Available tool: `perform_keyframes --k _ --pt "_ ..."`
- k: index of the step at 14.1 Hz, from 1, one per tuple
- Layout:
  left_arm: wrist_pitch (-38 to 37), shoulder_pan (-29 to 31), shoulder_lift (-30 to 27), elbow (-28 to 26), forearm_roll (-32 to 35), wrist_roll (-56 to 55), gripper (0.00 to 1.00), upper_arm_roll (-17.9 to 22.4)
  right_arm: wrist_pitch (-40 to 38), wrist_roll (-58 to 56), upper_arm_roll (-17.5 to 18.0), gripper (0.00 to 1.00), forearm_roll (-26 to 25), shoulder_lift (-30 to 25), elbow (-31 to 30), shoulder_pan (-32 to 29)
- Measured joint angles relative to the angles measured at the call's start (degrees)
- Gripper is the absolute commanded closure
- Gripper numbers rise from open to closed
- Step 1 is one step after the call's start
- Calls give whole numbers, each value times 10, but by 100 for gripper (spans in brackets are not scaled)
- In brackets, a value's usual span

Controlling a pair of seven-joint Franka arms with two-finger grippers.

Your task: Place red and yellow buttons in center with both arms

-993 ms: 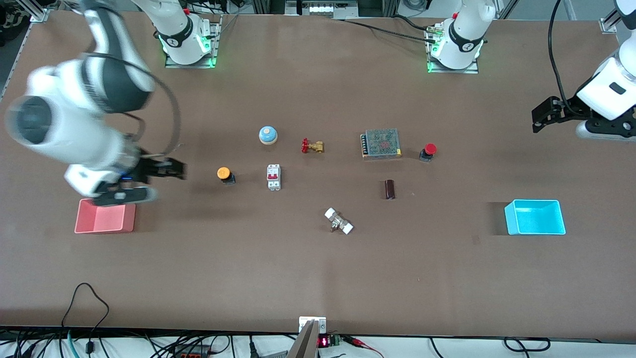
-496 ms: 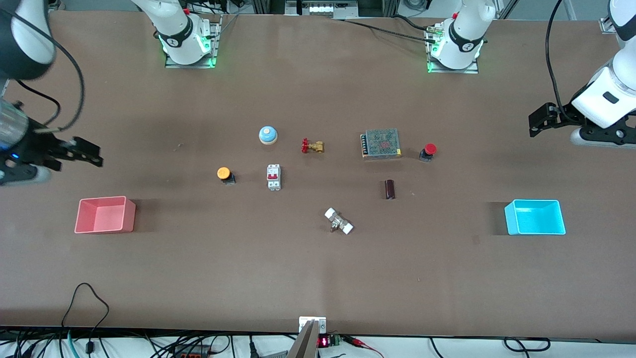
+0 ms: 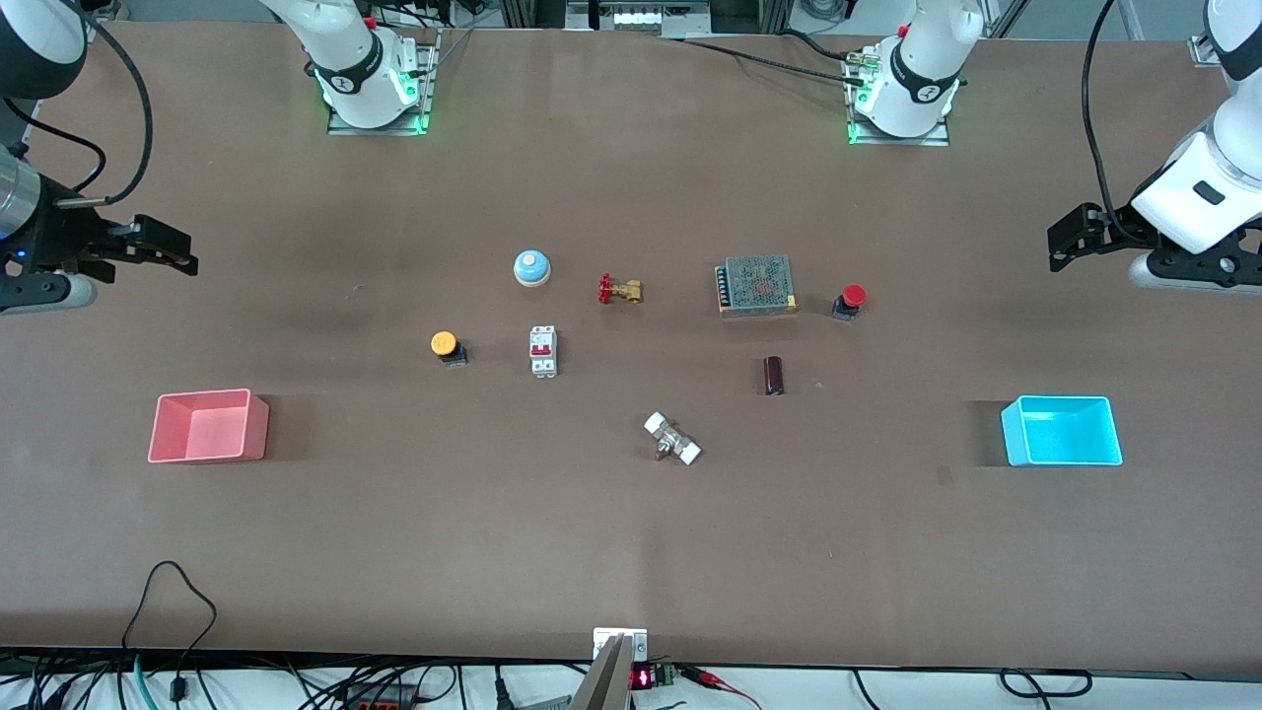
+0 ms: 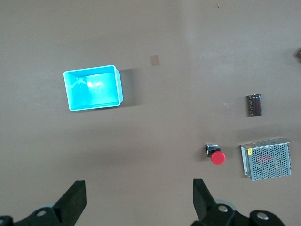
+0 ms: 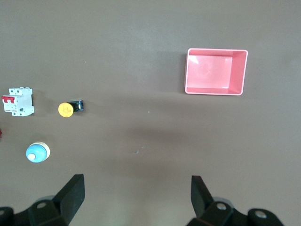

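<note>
- The red button [image 3: 852,300] stands on the brown tabletop [image 3: 631,552] toward the left arm's end, just beside the metal mesh power supply [image 3: 757,285], apart from it by a small gap; the left wrist view shows it too [image 4: 216,156], red cap tipped a little off its black body.
- The yellow button [image 3: 447,346] stands toward the right arm's end of the middle stretch, near the white breaker [image 3: 543,350] with its red switch, not touching it; in the right wrist view [image 5: 69,108] it lies beside that breaker [image 5: 18,100].
- Both buttons sit well apart from each other, roughly midway between the edge by the robot bases and the edge by the front camera.
- Between them lie the blue dome bell [image 3: 531,267], a small brass valve with a red handle [image 3: 619,290], a dark cylinder [image 3: 774,376] and a white-ended fitting [image 3: 672,439], which is nearest of these to the front camera's edge.
- The pink tray [image 3: 208,426] rests near the edge at the right arm's end; the cyan tray [image 3: 1062,431] near the edge at the left arm's end.
- The left gripper [image 3: 1061,235] hangs over bare table close to its end's edge, fingers spread wide with nothing between them [image 4: 136,202].
- The right gripper [image 3: 177,256] hangs over bare table by its own end's edge, above the pink tray's side of the table, likewise spread and empty-handed [image 5: 136,200].
</note>
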Motion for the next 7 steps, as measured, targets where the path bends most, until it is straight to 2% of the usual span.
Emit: perform_keyframes --k 7 --pt "0 0 0 0 1 1 0 0 0 0 -2 0 -12 -1 -4 1"
